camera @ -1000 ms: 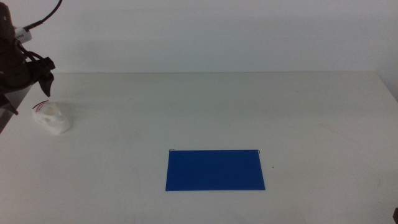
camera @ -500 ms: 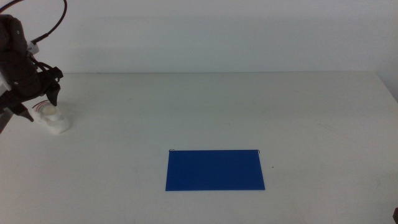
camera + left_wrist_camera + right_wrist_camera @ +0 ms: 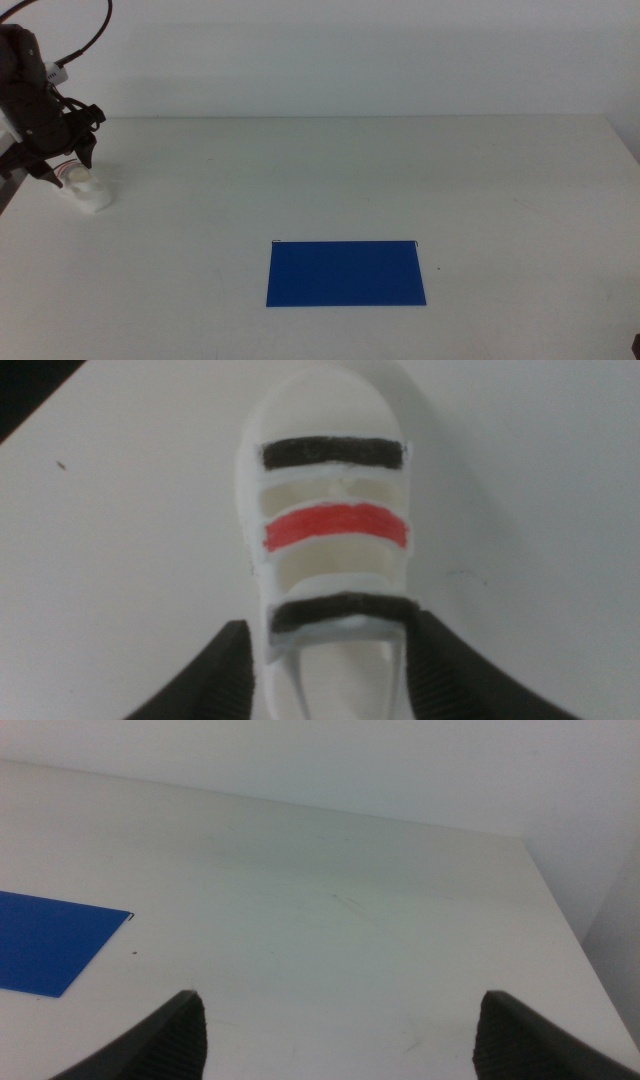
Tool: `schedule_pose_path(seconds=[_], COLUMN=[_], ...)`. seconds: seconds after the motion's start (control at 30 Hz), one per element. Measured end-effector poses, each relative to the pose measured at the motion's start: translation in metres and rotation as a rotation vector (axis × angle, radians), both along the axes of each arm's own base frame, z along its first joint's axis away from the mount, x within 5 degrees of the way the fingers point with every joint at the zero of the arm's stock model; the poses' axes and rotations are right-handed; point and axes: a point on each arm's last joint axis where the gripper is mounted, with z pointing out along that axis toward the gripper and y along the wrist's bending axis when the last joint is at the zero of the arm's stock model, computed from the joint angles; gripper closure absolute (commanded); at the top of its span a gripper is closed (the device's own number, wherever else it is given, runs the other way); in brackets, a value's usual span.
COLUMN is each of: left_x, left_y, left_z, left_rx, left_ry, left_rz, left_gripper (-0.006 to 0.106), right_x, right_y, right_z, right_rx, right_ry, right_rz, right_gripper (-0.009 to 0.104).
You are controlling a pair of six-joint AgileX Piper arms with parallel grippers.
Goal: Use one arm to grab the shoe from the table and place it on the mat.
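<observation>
Your left gripper is at the far left of the frame, jaws spread either side of the shoe. Centre them on the heel end, then close gently. The mat is lower centre; the right gripper waits, open.

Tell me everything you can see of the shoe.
The shoe is a small white sneaker with three bands across its top: black, red, black. It looks like smooth moulded material with a thick pale sole. It sits upright on the white table near the far left corner, well away from the blue mat. The left claw is down over it, one dark jaw at each side of the shoe's near end. Whether the jaws press on it cannot be told.
</observation>
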Motion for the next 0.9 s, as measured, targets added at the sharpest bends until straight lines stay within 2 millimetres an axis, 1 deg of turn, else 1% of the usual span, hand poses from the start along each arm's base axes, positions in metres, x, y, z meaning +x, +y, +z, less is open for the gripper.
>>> schedule_pose_path(seconds=[0.17, 0.23, 0.5, 0.6, 0.7, 0.8, 0.9], left_x=[0.001, 0.002, 0.005, 0.005, 0.006, 0.008, 0.011], left_y=[0.001, 0.0, 0.0, 0.0, 0.0, 0.002, 0.003], left_z=[0.001, 0.002, 0.007, 0.012, 0.013, 0.011, 0.003], left_rx=[0.01, 0.011, -0.006, -0.006, -0.002, 0.014, 0.02], left_ry=[0.007, 0.01, 0.053, 0.052, 0.044, 0.033, 0.03], left_rz=[-0.023, -0.035, -0.057, -0.057, -0.056, -0.046, -0.036], left_gripper=[0.015, 0.007, 0.007, 0.007, 0.007, 0.007, 0.007], right_x=[0.0, 0.0, 0.0, 0.0, 0.0, 0.0, 0.0], right_y=[0.0, 0.0, 0.0, 0.0, 0.0, 0.0, 0.0], right_z=[0.0, 0.0, 0.0, 0.0, 0.0, 0.0, 0.0], right_rx=[0.0, 0.0, 0.0, 0.0, 0.0, 0.0, 0.0], right_ry=[0.0, 0.0, 0.0, 0.0, 0.0, 0.0, 0.0], right_rz=[0.0, 0.0, 0.0, 0.0, 0.0, 0.0, 0.0], right_gripper=[0.017, 0.017, 0.017, 0.017, 0.017, 0.017, 0.017])
